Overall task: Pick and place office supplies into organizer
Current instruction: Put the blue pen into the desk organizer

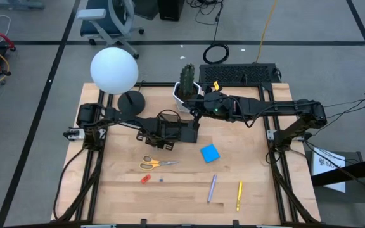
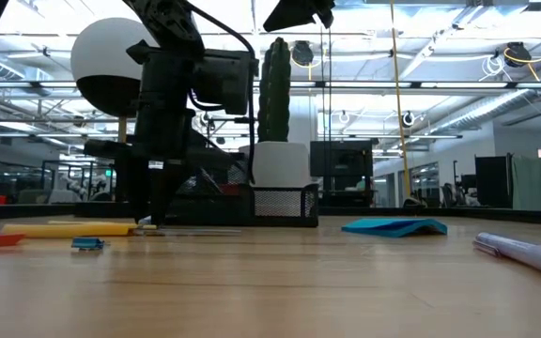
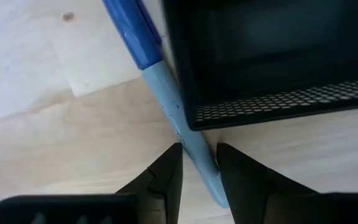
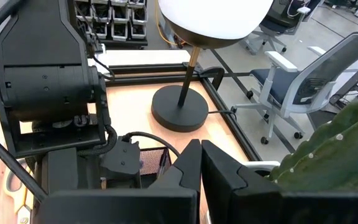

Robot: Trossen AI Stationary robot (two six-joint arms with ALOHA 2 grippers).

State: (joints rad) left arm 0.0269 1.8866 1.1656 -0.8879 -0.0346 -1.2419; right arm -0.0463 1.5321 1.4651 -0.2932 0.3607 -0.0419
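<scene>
The left tool [image 3: 197, 163] is down at mid-bench, fingers narrowly parted astride the blue pen [image 3: 166, 93] lying against the organizer [image 3: 278, 106], probably to lift it in. The right tool [image 4: 201, 165] waits nearly closed above.

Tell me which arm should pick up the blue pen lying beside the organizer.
Left. Its end effector is already down at the table with its fingers either side of the blue pen, right against the organizer. The right end effector hangs closed above the organizer, near the cactus.
</scene>
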